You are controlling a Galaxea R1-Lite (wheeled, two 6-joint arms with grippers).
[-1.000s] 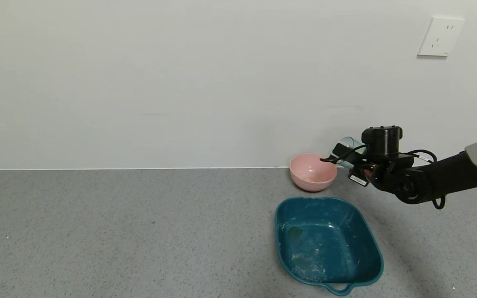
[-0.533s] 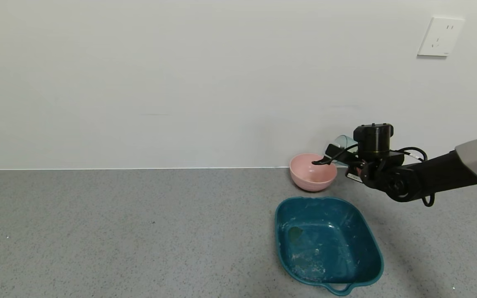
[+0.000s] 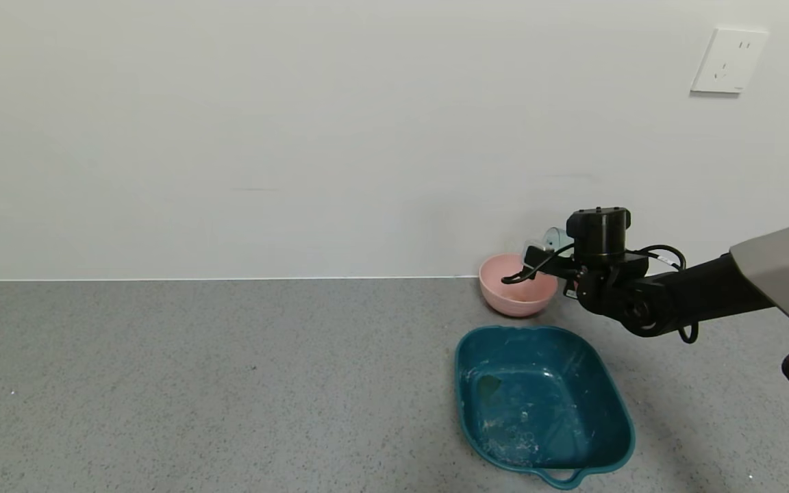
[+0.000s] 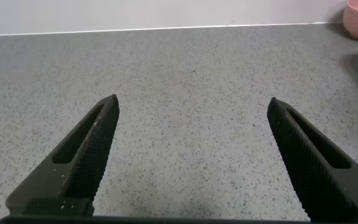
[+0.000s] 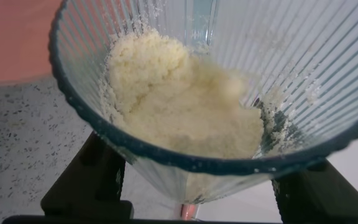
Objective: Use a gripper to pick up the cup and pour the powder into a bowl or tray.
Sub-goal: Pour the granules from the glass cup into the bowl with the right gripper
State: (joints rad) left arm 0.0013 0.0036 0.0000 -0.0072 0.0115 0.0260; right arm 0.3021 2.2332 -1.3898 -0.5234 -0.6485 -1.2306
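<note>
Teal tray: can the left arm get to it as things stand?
Probably yes. The teal tray sits open on the counter; the right pincer holds the cup farther back, over the pink bowl. The left pincer is open.

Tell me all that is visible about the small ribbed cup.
The cup is translucent, pale blue-green ribbed plastic with a darker rim. The right hand holds it, shut on its lower part, tilted on its side above the pink bowl's right edge. Clumpy whitish powder lies inside against the lower wall, near the rim; none is seen falling.
</note>
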